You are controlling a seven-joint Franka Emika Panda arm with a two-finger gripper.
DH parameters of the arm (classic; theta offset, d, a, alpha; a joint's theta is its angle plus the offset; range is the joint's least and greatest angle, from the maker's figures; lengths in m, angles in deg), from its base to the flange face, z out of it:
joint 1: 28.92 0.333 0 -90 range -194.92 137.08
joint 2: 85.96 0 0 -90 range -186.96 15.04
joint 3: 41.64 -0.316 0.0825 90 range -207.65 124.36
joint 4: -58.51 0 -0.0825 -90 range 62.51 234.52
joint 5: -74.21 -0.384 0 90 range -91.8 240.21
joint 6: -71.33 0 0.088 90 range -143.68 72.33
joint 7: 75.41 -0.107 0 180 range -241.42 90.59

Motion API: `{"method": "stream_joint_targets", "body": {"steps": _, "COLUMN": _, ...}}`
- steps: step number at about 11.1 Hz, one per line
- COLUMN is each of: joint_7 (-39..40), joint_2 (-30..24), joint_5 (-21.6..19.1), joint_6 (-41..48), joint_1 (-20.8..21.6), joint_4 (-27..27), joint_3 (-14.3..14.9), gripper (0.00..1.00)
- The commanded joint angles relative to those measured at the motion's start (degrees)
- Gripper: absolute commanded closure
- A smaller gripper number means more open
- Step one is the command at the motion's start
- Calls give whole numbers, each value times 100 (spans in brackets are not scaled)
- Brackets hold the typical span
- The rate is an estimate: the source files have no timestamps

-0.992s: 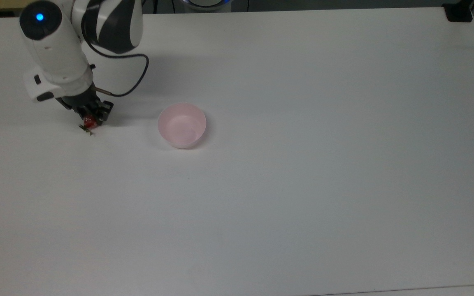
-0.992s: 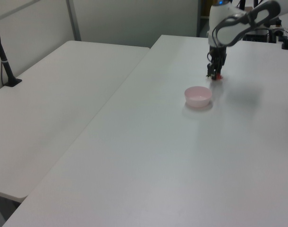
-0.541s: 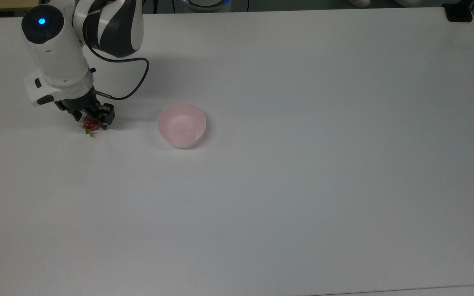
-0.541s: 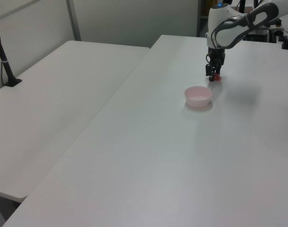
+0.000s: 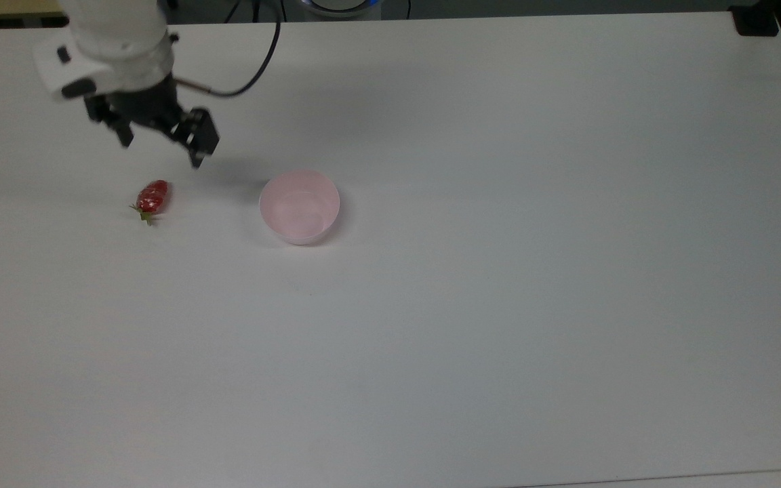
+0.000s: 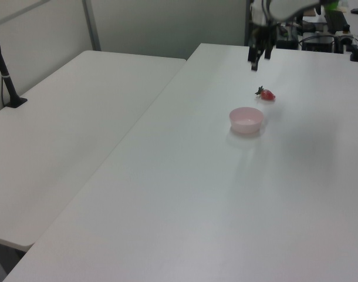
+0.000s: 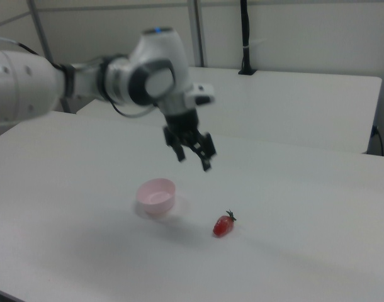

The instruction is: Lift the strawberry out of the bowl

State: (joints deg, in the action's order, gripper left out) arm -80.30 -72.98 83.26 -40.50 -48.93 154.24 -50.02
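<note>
You are looking at a robotics lab or test room, not a home or kitchen. The signs: a broad, plain white counter (image 5: 499,305) that carries almost nothing, and a second white table (image 6: 67,129) of the same kind just beside the counter, set edge to edge with a narrow gap. Behind the counter run bare pale partition walls (image 6: 161,23) with metal posts. A black pole on a clamped base (image 6: 6,76) stands at the second table's far edge, like a camera mount. Past the counter's end you see cables and dark equipment (image 6: 320,38). A white robot arm (image 7: 85,82) reaches over the counter.
</note>
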Motion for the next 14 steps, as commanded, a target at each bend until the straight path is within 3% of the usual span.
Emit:
{"method": "stream_joint_targets", "body": {"steps": 1, "joint_7": -284, "joint_2": -977, "joint_5": -657, "joint_6": 1521, "joint_1": 505, "joint_4": -327, "joint_3": -32, "gripper": 0}}
{"method": "stream_joint_targets", "body": {"steps": 3, "joint_7": -337, "joint_2": -1498, "joint_5": -844, "joint_6": 2275, "joint_1": 960, "joint_4": -265, "joint_3": 73, "gripper": 0}}
{"method": "stream_joint_targets", "body": {"steps": 6, "joint_7": -715, "joint_2": -1991, "joint_5": -984, "joint_6": 2630, "joint_1": 2172, "joint_4": -47, "joint_3": 853, "gripper": 0}}
{"method": "stream_joint_targets", "body": {"steps": 7, "joint_7": -707, "joint_2": -2044, "joint_5": -1063, "joint_6": 2561, "joint_1": 2350, "joint_4": 76, "joint_3": 995, "gripper": 0}}
{"method": "stream_joint_targets", "body": {"steps": 11, "joint_7": -146, "joint_2": -1949, "joint_5": -924, "joint_6": 1244, "joint_1": 2300, "joint_4": 236, "joint_3": 961, "gripper": 0}}
{"method": "stream_joint_targets", "body": {"steps": 14, "joint_7": 32, "joint_2": -1931, "joint_5": -897, "joint_6": 1251, "joint_1": 2203, "joint_4": 209, "joint_3": 935, "gripper": 0}}
